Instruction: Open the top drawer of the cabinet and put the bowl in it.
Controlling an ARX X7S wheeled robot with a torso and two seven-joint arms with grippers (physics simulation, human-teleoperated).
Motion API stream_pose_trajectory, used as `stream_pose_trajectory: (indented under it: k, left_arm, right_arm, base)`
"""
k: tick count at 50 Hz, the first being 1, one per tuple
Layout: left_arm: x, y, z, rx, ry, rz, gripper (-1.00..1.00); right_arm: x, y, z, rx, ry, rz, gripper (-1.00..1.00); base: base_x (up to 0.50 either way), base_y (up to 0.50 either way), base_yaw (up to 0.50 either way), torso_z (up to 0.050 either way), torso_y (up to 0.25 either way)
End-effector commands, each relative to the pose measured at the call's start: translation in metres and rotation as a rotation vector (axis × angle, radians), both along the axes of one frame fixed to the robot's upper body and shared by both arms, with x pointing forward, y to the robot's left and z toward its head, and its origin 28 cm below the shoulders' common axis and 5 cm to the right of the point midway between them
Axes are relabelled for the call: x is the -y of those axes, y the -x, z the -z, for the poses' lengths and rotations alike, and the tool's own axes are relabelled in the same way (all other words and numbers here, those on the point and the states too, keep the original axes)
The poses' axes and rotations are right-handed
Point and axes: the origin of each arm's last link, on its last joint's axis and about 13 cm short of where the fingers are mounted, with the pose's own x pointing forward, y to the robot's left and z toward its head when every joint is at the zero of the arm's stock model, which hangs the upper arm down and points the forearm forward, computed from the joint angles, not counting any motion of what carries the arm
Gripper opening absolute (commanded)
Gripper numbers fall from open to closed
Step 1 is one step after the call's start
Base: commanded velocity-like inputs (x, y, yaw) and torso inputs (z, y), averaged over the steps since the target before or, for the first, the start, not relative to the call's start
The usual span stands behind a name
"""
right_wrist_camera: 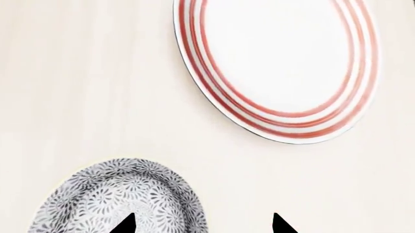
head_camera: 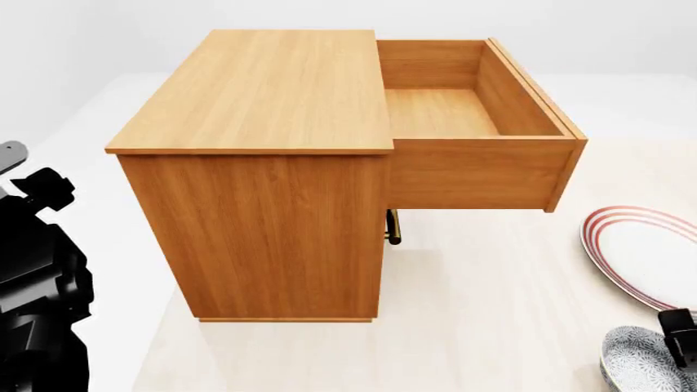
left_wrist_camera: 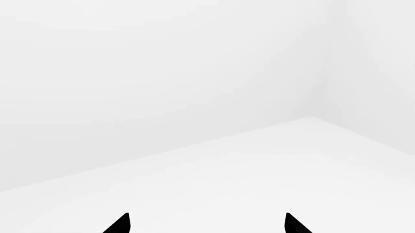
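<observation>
The orange-brown wood top drawer [head_camera: 468,114] of the boxy wood-grain cabinet [head_camera: 261,163] stands pulled out, holding nothing. The speckled blue-grey bowl [right_wrist_camera: 120,199] sits on the pale table [head_camera: 490,310] near the red-ringed white plate [right_wrist_camera: 279,68], under the spread right gripper [right_wrist_camera: 202,224]. The left gripper [left_wrist_camera: 206,224] is spread, gripping nothing. No writing shows.

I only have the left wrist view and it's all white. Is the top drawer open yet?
Observer: Yes, the top drawer stands pulled out of the cabinet, with nothing inside.
Operator: Where's the bowl?
Observer: The bowl sits on the table at the robot's right, beside a red-ringed plate.
Operator: Is the right tool holding it?
Observer: Not yet. The right tool is open, one tip over the bowl, the other over the table.
</observation>
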Motion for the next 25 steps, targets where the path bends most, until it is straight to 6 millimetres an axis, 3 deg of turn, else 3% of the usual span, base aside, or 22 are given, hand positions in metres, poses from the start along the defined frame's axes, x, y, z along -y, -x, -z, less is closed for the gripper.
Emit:
stream_pose_trajectory:
  k: [1, 25]
  left_arm:
    - [0.000, 0.000, 0.000, -0.001, 0.000, -0.001, 1.00]
    - [0.000, -0.001, -0.002, 0.003, -0.004, -0.003, 1.00]
  right_arm:
    - [-0.001, -0.007, 0.017, -0.018, -0.012, 0.022, 1.00]
    - [0.002, -0.013, 0.046, -0.086, 0.005, 0.021, 1.00]
  base:
    - [0.00, 0.00, 0.00, 0.000, 0.000]
    - [0.00, 0.00, 0.00, 0.000, 0.000]
